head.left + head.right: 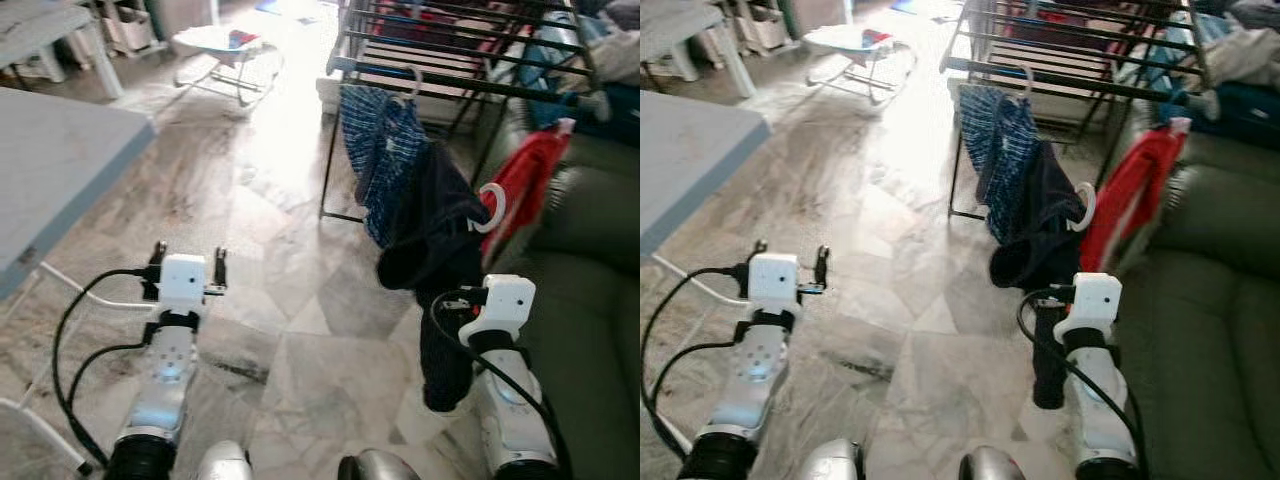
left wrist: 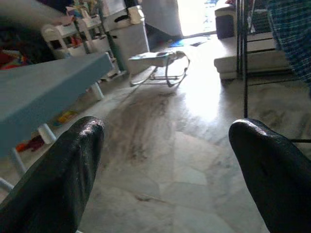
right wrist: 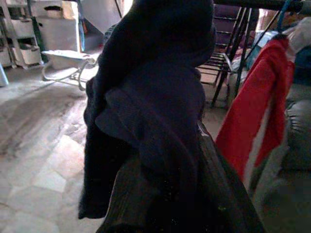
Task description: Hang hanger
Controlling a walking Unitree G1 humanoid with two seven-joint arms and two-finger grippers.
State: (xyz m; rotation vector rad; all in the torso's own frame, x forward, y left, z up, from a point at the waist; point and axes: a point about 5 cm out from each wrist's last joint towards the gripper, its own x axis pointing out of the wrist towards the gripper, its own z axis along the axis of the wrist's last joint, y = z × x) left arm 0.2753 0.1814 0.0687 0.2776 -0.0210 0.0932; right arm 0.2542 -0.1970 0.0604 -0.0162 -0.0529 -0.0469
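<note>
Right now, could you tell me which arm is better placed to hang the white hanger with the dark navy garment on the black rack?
Right: the right gripper holds the white plastic hanger beside the black metal drying rack. The left gripper is open over the floor.

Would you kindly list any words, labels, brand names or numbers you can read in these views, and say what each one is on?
No text can be read.
Dark navy garment on the white hanger at the right gripper: no label or print.
Blue checked garment on the drying rack: pattern, no writing.
Red garment: a pale stripe, no lettering.
Storage shelves behind the blue table: items too blurred to read.
</note>
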